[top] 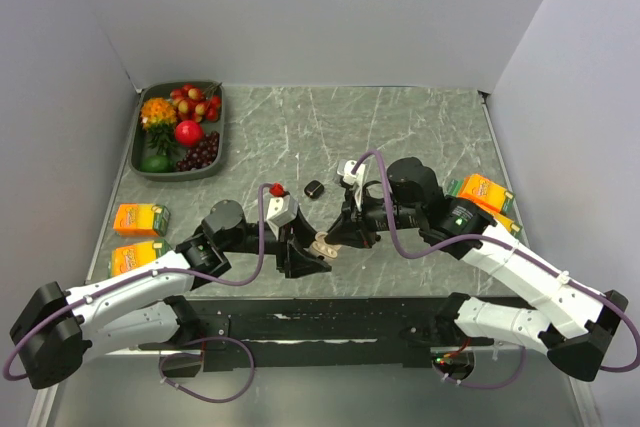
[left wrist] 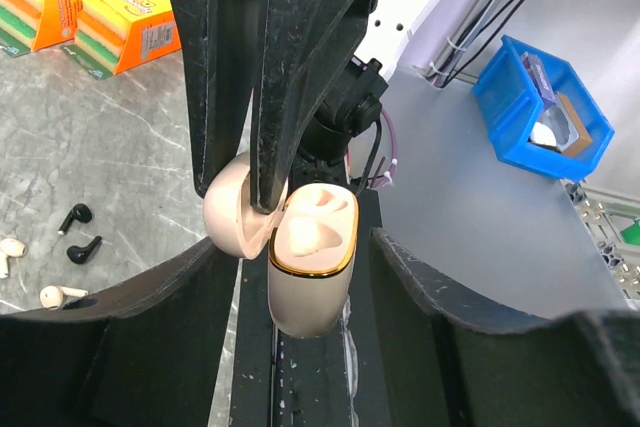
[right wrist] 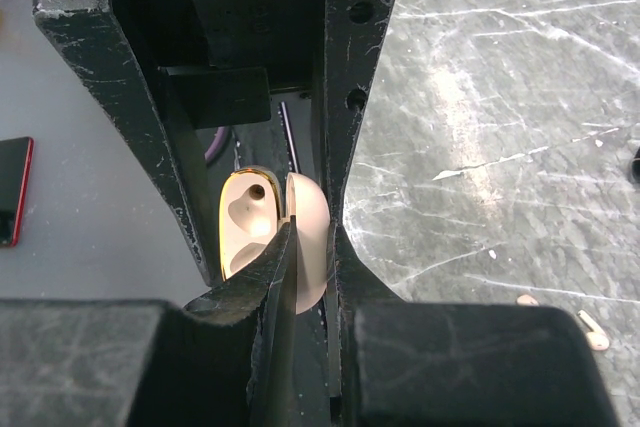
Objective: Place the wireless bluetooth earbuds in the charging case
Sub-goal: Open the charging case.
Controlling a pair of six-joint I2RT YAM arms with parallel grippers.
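Observation:
The black charging case [top: 314, 188] lies on the marble table, away from both grippers. Two black earbuds [left wrist: 75, 215] [left wrist: 85, 248] lie on the table at the left of the left wrist view. Both grippers are at a beige hinged shell with a gold rim [left wrist: 310, 257], which stands open with empty sockets. My left gripper [left wrist: 305, 247] is open, its fingers on either side of the shell's body with gaps. My right gripper [right wrist: 312, 237] is shut on the shell's lid [right wrist: 312, 247]. In the top view the grippers [top: 300, 257] [top: 335, 237] meet over the table's near half.
Loose beige earbuds lie on the table [left wrist: 55, 295] [right wrist: 595, 332]. Orange cartons stand at the left [top: 140, 219] and right [top: 480, 192]. A tray of fruit [top: 182, 130] sits at the back left. A blue bin [left wrist: 540, 107] is off the table.

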